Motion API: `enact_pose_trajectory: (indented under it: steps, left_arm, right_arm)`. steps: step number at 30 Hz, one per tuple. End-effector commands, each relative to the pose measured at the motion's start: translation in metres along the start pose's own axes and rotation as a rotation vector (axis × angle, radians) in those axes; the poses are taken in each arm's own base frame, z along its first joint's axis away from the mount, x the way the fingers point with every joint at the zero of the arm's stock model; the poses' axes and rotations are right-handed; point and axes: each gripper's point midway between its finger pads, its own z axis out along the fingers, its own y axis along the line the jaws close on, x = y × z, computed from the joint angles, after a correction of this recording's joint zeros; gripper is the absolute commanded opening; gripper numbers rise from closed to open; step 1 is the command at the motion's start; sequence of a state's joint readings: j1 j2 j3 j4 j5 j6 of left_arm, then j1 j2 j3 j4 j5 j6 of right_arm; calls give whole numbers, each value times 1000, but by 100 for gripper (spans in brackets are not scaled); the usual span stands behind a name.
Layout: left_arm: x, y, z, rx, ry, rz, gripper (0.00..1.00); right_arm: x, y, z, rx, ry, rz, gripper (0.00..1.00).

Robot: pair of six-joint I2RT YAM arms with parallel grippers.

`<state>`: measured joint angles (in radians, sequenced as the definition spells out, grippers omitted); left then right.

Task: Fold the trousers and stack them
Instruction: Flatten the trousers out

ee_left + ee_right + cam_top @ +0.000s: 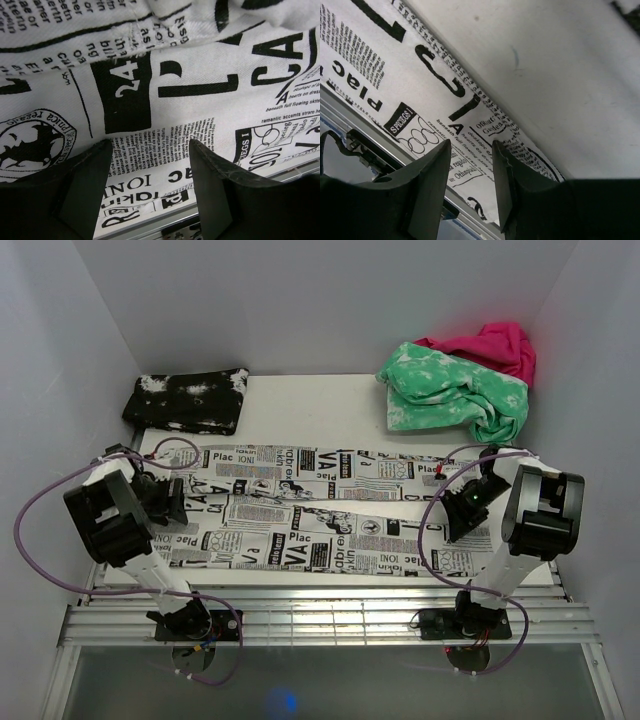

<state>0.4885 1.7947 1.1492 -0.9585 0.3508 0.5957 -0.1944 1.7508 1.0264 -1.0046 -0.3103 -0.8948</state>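
Observation:
The trousers (320, 510), white with black newspaper print, lie spread flat across the table (300, 405), both legs running left to right. My left gripper (175, 502) is low over their left end. In the left wrist view it (150, 145) stands open, with flat printed cloth (165, 75) showing between its fingers near the table's front edge. My right gripper (462, 512) is over the right end of the near leg. In the right wrist view its jaws (471, 145) stand a narrow gap apart above the leg's hem (470, 100), with nothing pinched between them.
A folded black white-speckled garment (188, 400) lies at the back left. A green-and-white mottled garment (450, 395) and a pink one (490, 345) are piled at the back right. A metal rail (330, 610) runs along the front edge. White walls close in three sides.

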Motion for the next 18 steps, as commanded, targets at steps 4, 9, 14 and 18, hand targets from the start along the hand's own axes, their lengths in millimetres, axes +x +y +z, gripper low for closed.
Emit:
enact_pose_trajectory:
  steps: [4,9,14,18]
  left_arm:
    - [-40,-4,35,35,-78,-28,74]
    - [-55,-16,38,82,-87,-32,74]
    - [-66,-46,-3,170,-125,107,74]
    - [-114,-45,-84,169,-328,190,78]
  right_arm:
    - [-53,-113,-10,331,-82,-69,46]
    - [-70,-132,-20,366,-97,-65,46]
    - [-80,-119,-54,331,-156,-133,55]
    - [-115,-111,-126,345,-320,-207,70]
